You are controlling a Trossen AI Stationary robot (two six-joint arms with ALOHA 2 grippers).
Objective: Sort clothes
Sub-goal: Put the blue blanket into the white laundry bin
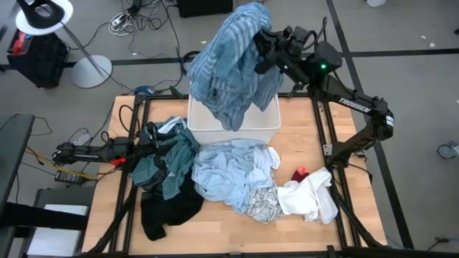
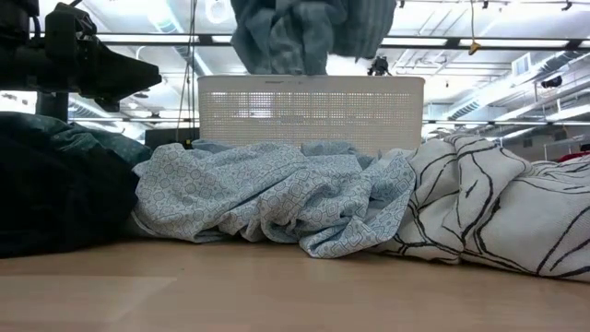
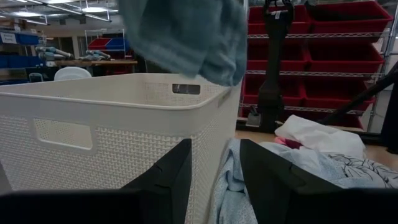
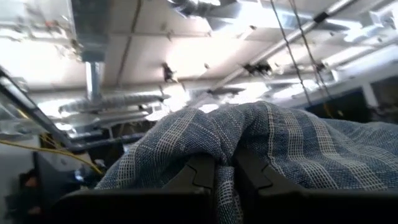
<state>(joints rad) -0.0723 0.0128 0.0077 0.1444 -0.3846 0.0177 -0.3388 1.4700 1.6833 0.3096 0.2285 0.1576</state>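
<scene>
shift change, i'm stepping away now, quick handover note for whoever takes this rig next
Right gripper: shut on the blue-grey striped shirt, held high so it hangs over the white bin.
Left gripper: open, holding nothing, low at the table's left by the teal plaid shirt, aimed at the bin.
On the table: black garment front left, light blue patterned shirt in the middle, white piece with black lines, white garment, small red piece.
Done: striped shirt lifted, not yet released.
Left: drop it in the bin, then sort everything on the table.
</scene>
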